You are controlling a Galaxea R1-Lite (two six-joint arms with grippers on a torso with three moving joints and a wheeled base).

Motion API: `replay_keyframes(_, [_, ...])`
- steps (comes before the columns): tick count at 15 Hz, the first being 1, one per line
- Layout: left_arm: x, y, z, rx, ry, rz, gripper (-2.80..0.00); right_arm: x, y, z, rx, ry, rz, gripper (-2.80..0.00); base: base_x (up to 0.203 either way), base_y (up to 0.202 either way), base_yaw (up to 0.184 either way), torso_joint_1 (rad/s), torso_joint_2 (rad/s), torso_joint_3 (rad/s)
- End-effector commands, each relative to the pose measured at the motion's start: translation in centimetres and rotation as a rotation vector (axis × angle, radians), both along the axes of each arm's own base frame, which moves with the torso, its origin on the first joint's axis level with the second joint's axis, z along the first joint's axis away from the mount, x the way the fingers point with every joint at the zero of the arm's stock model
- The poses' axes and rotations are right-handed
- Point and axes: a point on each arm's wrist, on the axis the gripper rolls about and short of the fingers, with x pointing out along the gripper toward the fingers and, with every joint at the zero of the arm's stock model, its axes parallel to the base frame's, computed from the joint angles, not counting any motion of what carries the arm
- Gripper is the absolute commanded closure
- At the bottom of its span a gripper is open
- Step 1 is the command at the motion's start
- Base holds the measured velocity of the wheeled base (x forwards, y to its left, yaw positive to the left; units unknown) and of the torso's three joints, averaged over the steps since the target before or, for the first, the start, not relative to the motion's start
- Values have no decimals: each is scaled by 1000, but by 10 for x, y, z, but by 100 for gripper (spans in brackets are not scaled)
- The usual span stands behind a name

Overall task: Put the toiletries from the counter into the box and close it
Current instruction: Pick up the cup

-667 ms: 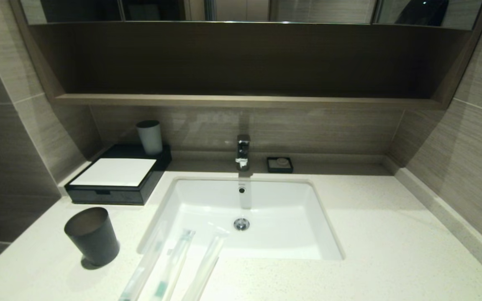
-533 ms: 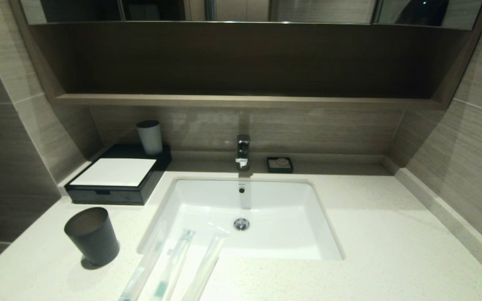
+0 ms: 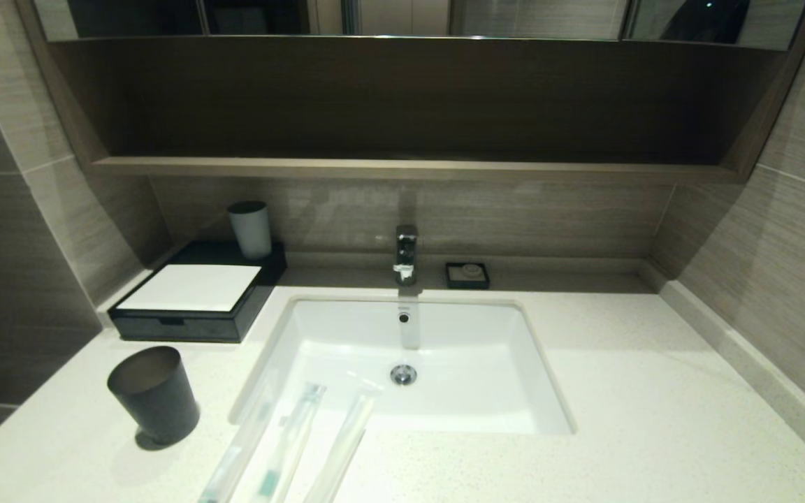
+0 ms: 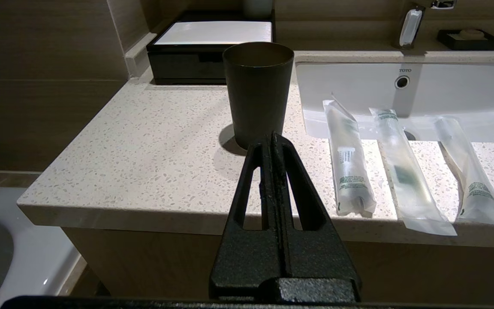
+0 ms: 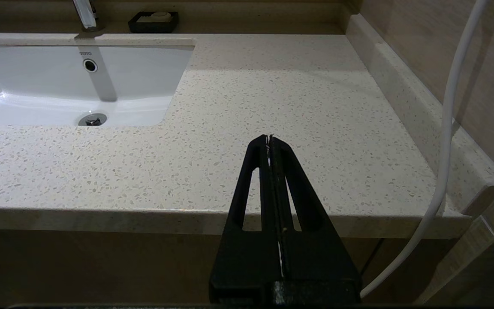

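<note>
Three slim clear-wrapped toiletries lie side by side on the counter (image 3: 619, 391) at its front edge, before the sink: the left packet (image 3: 238, 447) (image 4: 349, 165), the middle toothbrush packet (image 3: 289, 440) (image 4: 405, 174) and the right packet (image 3: 343, 443) (image 4: 465, 174). The black box (image 3: 193, 297) (image 4: 206, 49) with a white top sits at the back left, its drawer pushed in. My left gripper (image 4: 271, 138) is shut and empty, held off the counter's front edge near the dark cup. My right gripper (image 5: 269, 139) is shut and empty before the counter's right part. Neither arm shows in the head view.
A dark grey cup (image 3: 154, 395) (image 4: 257, 92) stands front left. A pale cup (image 3: 250, 229) sits on the box's back corner. The white sink (image 3: 409, 363), faucet (image 3: 406, 253) and small black soap dish (image 3: 467, 274) lie behind. A white cable (image 5: 444, 171) hangs at the right wall.
</note>
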Motion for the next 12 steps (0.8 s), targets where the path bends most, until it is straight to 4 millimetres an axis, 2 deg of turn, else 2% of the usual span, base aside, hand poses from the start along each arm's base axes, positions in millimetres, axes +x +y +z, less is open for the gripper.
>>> replay_keyframes(1, [2, 0, -5, -3, 20, 1, 0, 0, 0, 0, 0, 1, 0, 0, 0, 0, 0, 0, 0, 0])
replay_keyframes(12, [0, 0, -1, 3, 2, 5, 0, 0, 0, 0, 0, 1, 0, 0, 0, 0, 0, 0, 0, 0])
